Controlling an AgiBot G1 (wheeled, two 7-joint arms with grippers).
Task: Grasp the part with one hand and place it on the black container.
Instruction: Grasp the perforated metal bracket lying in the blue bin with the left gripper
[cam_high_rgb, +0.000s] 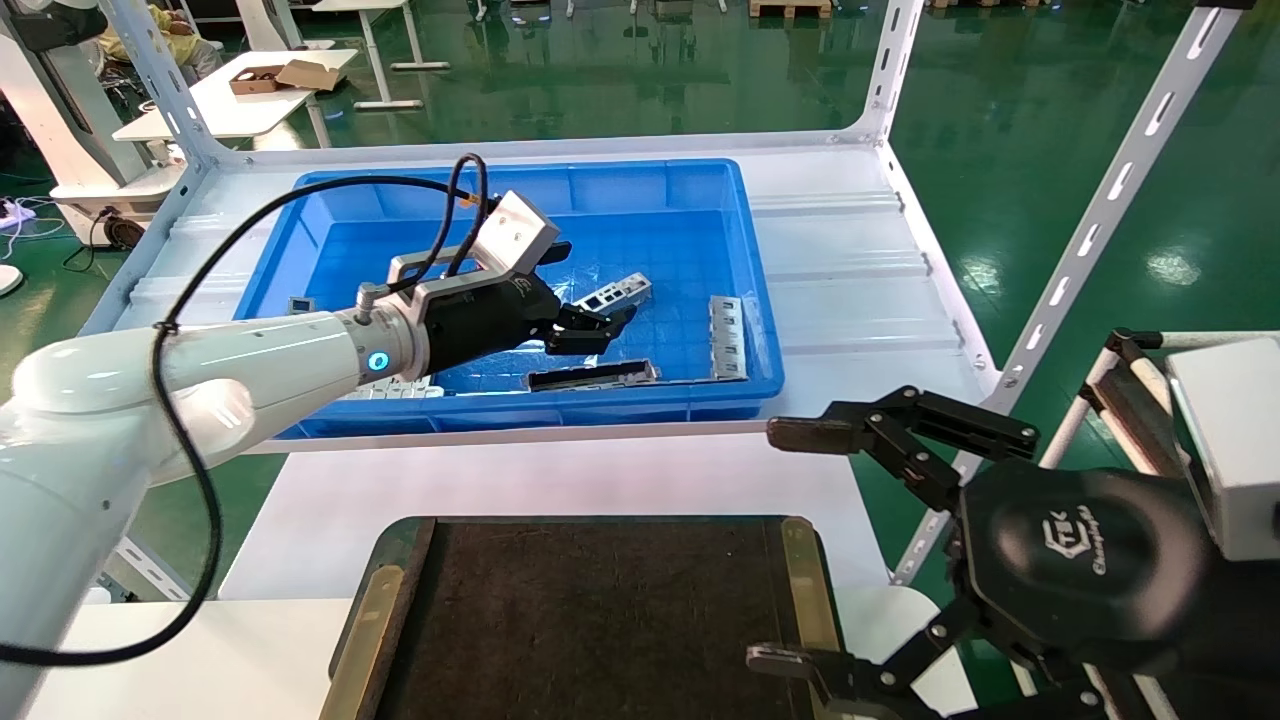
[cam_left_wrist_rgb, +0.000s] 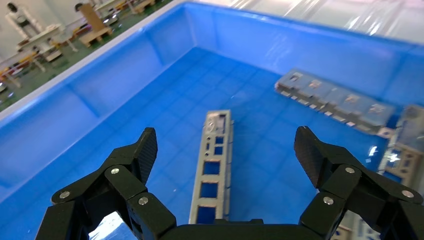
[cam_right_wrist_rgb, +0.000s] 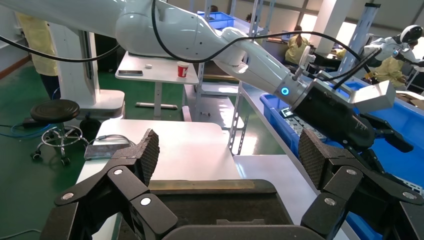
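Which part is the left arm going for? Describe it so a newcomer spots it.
Look in the blue bin on the shelf. The left end effector, open, hovers over the part: a short silver bar with square windows, lying alone mid-floor. The long dark-faced bar and the perforated plate lie nearer the bin's walls.

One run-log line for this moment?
left gripper: open, over part in blue bin | right gripper: open, idle beside black container | part not yet grasped
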